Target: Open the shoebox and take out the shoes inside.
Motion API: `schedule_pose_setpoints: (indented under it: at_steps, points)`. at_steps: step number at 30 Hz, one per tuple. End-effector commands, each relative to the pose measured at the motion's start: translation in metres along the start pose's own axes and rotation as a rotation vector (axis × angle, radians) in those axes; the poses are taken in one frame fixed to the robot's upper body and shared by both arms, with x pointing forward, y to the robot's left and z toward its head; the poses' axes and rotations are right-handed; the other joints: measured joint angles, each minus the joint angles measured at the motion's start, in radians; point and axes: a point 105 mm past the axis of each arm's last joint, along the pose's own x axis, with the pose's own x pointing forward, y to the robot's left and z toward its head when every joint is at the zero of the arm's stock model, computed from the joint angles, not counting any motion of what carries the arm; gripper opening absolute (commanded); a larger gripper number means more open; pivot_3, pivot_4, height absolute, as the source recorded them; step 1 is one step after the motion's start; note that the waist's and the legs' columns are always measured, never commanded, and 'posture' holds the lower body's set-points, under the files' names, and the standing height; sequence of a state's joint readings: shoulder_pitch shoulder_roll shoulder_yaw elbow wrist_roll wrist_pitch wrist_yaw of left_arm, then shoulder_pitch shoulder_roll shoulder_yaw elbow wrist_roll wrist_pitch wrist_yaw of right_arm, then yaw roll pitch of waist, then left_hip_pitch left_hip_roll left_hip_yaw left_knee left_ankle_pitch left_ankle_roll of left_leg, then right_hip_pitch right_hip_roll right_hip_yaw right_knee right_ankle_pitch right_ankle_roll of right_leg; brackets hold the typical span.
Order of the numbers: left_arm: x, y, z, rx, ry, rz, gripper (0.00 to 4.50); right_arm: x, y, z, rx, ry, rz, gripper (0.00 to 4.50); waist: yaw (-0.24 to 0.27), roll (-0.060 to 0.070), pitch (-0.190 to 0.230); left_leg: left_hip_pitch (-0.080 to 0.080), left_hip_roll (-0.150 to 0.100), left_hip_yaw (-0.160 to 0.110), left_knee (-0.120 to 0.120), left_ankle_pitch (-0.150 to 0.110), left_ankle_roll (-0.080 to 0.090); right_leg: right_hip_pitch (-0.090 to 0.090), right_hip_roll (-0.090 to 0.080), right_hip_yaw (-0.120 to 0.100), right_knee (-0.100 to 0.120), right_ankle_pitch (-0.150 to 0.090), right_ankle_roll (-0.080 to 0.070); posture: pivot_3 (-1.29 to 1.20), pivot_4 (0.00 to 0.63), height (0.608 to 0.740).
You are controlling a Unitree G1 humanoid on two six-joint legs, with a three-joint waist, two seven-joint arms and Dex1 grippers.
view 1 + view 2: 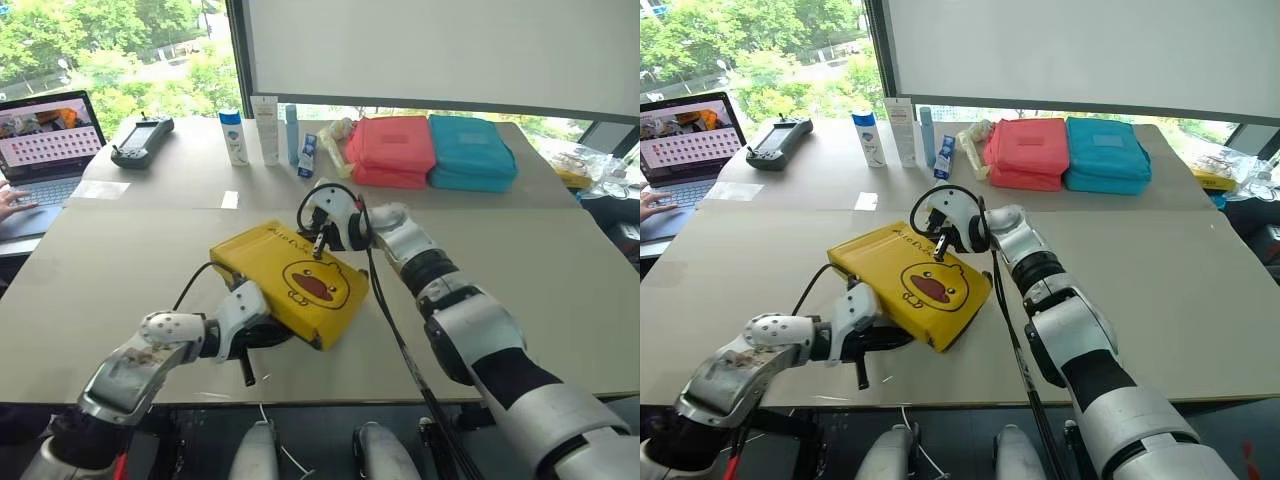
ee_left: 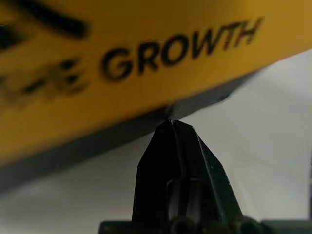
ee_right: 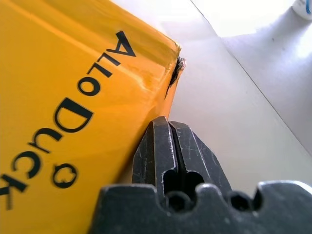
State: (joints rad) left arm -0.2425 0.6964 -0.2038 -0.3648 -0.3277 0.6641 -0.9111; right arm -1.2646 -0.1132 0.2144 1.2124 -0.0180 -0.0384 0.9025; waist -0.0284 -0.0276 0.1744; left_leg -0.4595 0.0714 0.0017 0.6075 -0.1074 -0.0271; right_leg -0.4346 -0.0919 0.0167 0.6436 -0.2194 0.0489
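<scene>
Shoebox [image 1: 290, 280] lid on, between both hands: left hand [image 1: 247, 372] clenched empty at its near side, right hand [image 1: 318, 246] clenched empty at far edge.

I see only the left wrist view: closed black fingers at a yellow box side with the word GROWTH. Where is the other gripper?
Observer: The right gripper, shut, is at the far edge of the rectangular yellow cardboard shoebox, above its lid.
Operator: Is the lid already open?
Observer: No, the lid with the cartoon duck face sits closed on the dark base.
Operator: On which side is my left gripper?
Observer: The left gripper is at the near left side of the box, its tips at the seam under the lid.
Operator: What lies behind the box?
Observer: A coral-pink zip pouch and a teal zip pouch, side by side on the far table.
</scene>
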Motion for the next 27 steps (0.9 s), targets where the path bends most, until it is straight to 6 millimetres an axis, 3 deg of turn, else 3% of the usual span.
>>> schedule_pose_setpoints:
  at_steps: [1,3,7,13,15,16,18,20,24,27]
  points:
    - [0.011,-0.004,0.013,0.057,-0.022,-0.038,0.00,0.019,0.015,0.035,-0.088,-0.099,0.036,0.04,-0.002,0.000,0.000,0.000,0.000,0.000,0.000,0.000,0.000,0.000,0.000,0.000,0.000,0.000,0.000,0.00,0.150,0.715]
    - [0.005,-0.006,0.011,0.051,-0.011,-0.047,0.00,0.018,0.011,0.035,-0.125,-0.086,0.010,0.04,-0.007,0.000,0.000,0.000,0.000,0.000,-0.001,0.000,0.000,-0.001,0.000,0.000,0.001,0.000,0.000,0.00,0.150,0.715]
    - [-0.023,-0.008,-0.005,0.003,0.052,-0.025,0.00,0.000,-0.017,0.036,-0.221,-0.061,-0.133,0.04,-0.022,0.000,0.000,0.000,0.000,-0.001,-0.002,0.000,0.000,-0.003,0.000,0.000,0.003,-0.001,-0.002,0.00,0.150,0.715]
    - [-0.084,-0.035,-0.028,-0.138,0.150,-0.076,0.00,-0.068,-0.081,0.018,-0.409,0.091,-0.431,0.04,-0.009,0.002,0.002,-0.001,0.000,-0.001,-0.003,-0.004,-0.007,-0.005,-0.001,0.000,0.002,-0.006,-0.009,0.00,0.150,0.715]
    - [-0.107,-0.031,-0.033,-0.187,0.158,-0.030,0.00,-0.092,-0.091,0.007,-0.397,0.133,-0.448,0.04,-0.011,0.003,0.002,-0.001,0.000,0.001,-0.003,-0.005,-0.007,-0.005,-0.003,0.000,0.001,-0.006,-0.010,0.00,0.150,0.715]
    - [-0.117,-0.021,-0.036,-0.187,0.167,0.024,0.00,-0.102,-0.093,0.000,-0.381,0.156,-0.430,0.04,-0.010,0.003,0.002,-0.001,0.000,0.002,-0.004,-0.005,-0.007,-0.005,-0.003,0.000,-0.001,-0.006,-0.010,0.00,0.150,0.715]
    - [-0.138,0.021,-0.041,-0.146,0.179,0.223,0.00,-0.124,-0.081,-0.026,-0.306,0.232,-0.313,0.04,-0.006,0.003,0.002,0.000,0.000,0.001,-0.004,-0.005,-0.007,-0.005,-0.003,-0.001,-0.001,-0.008,-0.008,0.00,0.150,0.715]
    - [-0.144,0.044,-0.041,-0.115,0.161,0.320,0.00,-0.135,-0.067,-0.038,-0.264,0.269,-0.235,0.04,0.002,0.003,0.002,0.001,0.000,0.001,-0.006,-0.004,-0.007,-0.004,-0.002,-0.001,0.001,-0.009,-0.008,0.00,0.150,0.715]
    - [-0.135,0.126,-0.021,-0.105,-0.051,0.597,0.00,-0.162,-0.017,-0.076,-0.191,0.419,-0.070,0.04,0.024,0.009,0.005,0.002,0.000,0.001,-0.001,-0.003,-0.005,-0.002,-0.002,0.000,0.004,-0.009,-0.006,0.00,0.150,0.715]
    - [-0.113,0.160,-0.012,-0.016,-0.048,0.638,0.00,-0.168,0.016,-0.085,-0.111,0.438,0.005,0.04,0.025,0.009,0.005,0.001,0.000,0.001,0.003,0.000,0.000,-0.002,0.000,0.000,0.005,-0.004,-0.001,0.00,0.150,0.715]
